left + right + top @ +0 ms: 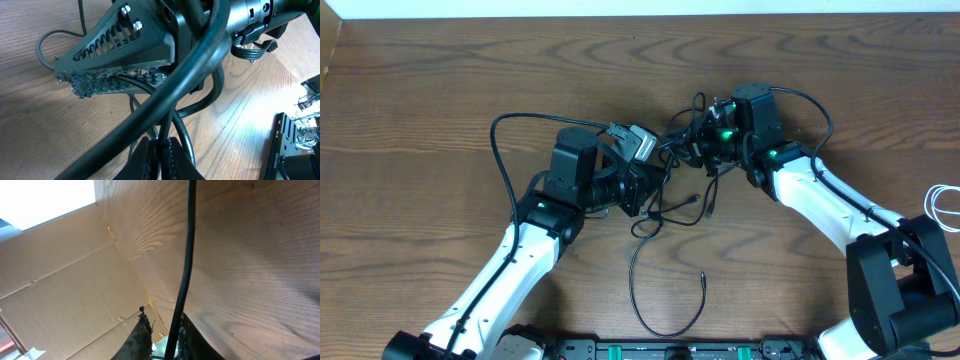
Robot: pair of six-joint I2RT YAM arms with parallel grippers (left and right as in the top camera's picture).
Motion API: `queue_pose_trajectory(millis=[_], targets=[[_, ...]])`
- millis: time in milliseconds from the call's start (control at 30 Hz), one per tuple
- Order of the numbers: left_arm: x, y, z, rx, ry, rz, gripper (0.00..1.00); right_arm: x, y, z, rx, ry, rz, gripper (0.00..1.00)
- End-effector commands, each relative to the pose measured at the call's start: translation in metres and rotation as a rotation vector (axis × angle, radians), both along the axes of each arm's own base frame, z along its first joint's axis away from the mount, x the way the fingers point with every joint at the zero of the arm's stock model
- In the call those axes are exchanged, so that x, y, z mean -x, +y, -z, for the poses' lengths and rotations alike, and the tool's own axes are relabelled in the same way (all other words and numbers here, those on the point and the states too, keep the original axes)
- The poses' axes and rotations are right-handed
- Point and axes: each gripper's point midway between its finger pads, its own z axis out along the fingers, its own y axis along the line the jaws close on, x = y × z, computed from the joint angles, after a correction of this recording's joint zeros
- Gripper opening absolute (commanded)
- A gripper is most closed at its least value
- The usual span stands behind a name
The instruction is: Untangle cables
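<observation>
1. Nearest the base, one slack black cable (632, 285) runs out of the knot (670, 165) of black cables and sweeps a wide U across the grained wooden table (440, 90). Its small plug end (703, 280) lies free, well apart from the knot.
2. Far to the right of the knot, thin loops of the white cable (930, 203) lie at the table's edge.
3. Just left of the knot, my left gripper (161, 145) shows two ribbed black fingertips drawn close together. They look clenched on a thin strand of the knot.
4. The knot itself is a loose scribble of thin, glossy black cord between the two grippers.
5. Just right of the knot, my right gripper (162, 325) has a black strand running up between its rough, dark fingertips, and I read them as still closing. From the left wrist, its slotted triangular finger (125, 45) shows a crumbly textured pad.
6. Beyond the knot stands a smooth brown cardboard wall (60, 280).
</observation>
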Motion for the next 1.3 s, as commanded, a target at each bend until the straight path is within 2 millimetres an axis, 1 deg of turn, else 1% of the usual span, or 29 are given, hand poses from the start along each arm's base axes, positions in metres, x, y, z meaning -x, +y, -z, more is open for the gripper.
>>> queue_pose_trajectory(millis=[0, 100, 300, 367, 400, 567, 667, 733, 800, 867, 933, 1033, 1100, 1167, 1233, 1267], targets=[[0.001, -0.002, -0.011, 0.022, -0.017, 0.013, 0.08, -0.005, -0.004, 0.004, 0.024, -0.024, 0.01, 0.11], [0.001, -0.002, -0.011, 0.022, -0.017, 0.013, 0.08, -0.008, -0.006, 0.005, 0.042, -0.045, 0.018, 0.08], [0.001, -0.002, -0.011, 0.022, -0.017, 0.013, 0.08, -0.009, -0.007, 0.005, 0.043, -0.045, 0.021, 0.07], [0.001, -0.002, -0.011, 0.022, -0.017, 0.013, 0.08, -0.009, -0.007, 0.005, 0.046, -0.055, 0.016, 0.02], [0.001, -0.002, -0.011, 0.022, -0.017, 0.013, 0.08, -0.009, -0.008, 0.005, 0.051, -0.063, 0.013, 0.02], [0.001, -0.002, -0.011, 0.021, -0.018, 0.012, 0.08, -0.008, -0.009, 0.007, 0.1, -0.17, -0.053, 0.02], [-0.002, 0.002, -0.007, -0.001, -0.013, -0.015, 0.08, -0.007, -0.015, 0.013, 0.149, -0.234, -0.101, 0.02], [-0.006, 0.009, 0.002, -0.046, 0.006, -0.062, 0.08, -0.007, -0.029, 0.022, 0.193, -0.223, -0.105, 0.02], [-0.009, 0.018, 0.013, -0.098, 0.025, -0.114, 0.08, -0.006, -0.053, 0.039, 0.267, -0.164, -0.075, 0.02], [-0.013, 0.03, 0.025, -0.168, 0.047, -0.179, 0.08, -0.002, -0.083, 0.059, 0.37, -0.08, -0.026, 0.02], [-0.016, 0.045, 0.037, -0.244, 0.062, -0.249, 0.08, 0.006, -0.121, 0.079, 0.496, 0.015, 0.026, 0.01], [-0.024, 0.067, 0.048, -0.326, 0.089, -0.377, 0.08, 0.022, -0.168, 0.098, 0.635, 0.128, 0.065, 0.01], [-0.032, 0.083, 0.05, -0.354, 0.104, -0.493, 0.08, 0.029, -0.188, 0.103, 0.674, 0.166, 0.064, 0.02], [-0.042, 0.102, 0.05, -0.362, 0.118, -0.626, 0.08, 0.034, -0.202, 0.105, 0.686, 0.177, 0.05, 0.02], [-0.049, 0.121, 0.05, -0.357, 0.141, -0.756, 0.08, 0.037, -0.21, 0.106, 0.69, 0.179, 0.037, 0.02], [-0.052, 0.132, 0.05, -0.349, 0.156, -0.83, 0.08, 0.037, -0.211, 0.105, 0.681, 0.174, 0.025, 0.02]])
